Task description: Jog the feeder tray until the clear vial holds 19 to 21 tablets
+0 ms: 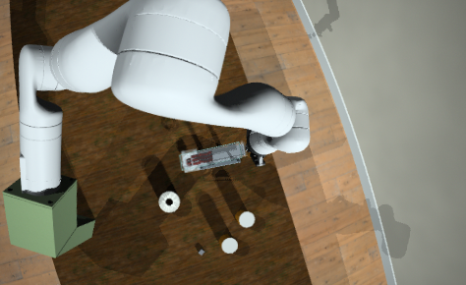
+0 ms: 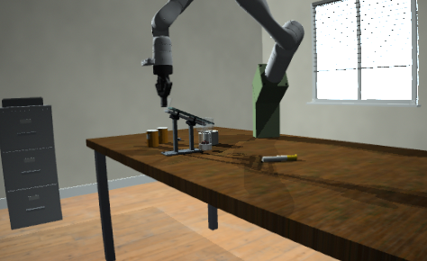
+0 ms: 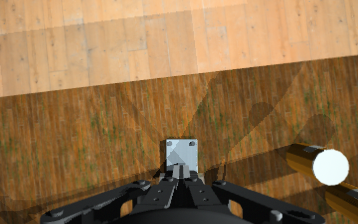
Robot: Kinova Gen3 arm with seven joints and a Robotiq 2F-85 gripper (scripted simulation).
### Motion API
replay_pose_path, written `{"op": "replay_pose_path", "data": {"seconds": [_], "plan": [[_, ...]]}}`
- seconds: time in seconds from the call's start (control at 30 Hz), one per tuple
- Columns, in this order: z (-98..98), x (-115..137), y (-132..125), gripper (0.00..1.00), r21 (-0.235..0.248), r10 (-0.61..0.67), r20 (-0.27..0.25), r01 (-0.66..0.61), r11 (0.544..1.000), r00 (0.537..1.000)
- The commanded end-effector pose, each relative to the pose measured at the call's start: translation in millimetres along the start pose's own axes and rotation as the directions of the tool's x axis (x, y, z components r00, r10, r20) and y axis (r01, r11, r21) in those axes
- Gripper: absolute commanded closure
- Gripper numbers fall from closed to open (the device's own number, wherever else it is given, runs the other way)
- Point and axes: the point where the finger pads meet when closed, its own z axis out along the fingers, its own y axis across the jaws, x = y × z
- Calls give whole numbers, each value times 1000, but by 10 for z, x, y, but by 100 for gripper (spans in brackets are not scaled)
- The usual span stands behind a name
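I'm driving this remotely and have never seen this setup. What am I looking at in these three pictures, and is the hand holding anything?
A white robot arm stands on a green block on a wooden table. One picture looks down from above, one from across the room, one from the wrist. On the table: a sloped feeder tray on a stand, a clear vial at its low end, two amber bottles, a marker. The gripper hangs over the tray's high end, fingers shut, holding nothing.

The feeder tray [image 2: 190, 116] sits tilted on two posts, red tablets inside. The clear vial [image 2: 204, 140] stands upright below its low end.
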Motion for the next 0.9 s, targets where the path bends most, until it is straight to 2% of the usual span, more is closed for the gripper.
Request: {"op": "replay_pose_path", "data": {"seconds": [0.0,0.17,0.87], "plan": [[-30,90,4,100,-1,-1,2,1,1000,1000],[-85,227,3,100,-1,-1,2,1,1000,1000],[-88,233,3,100,-1,-1,2,1,1000,1000]]}}
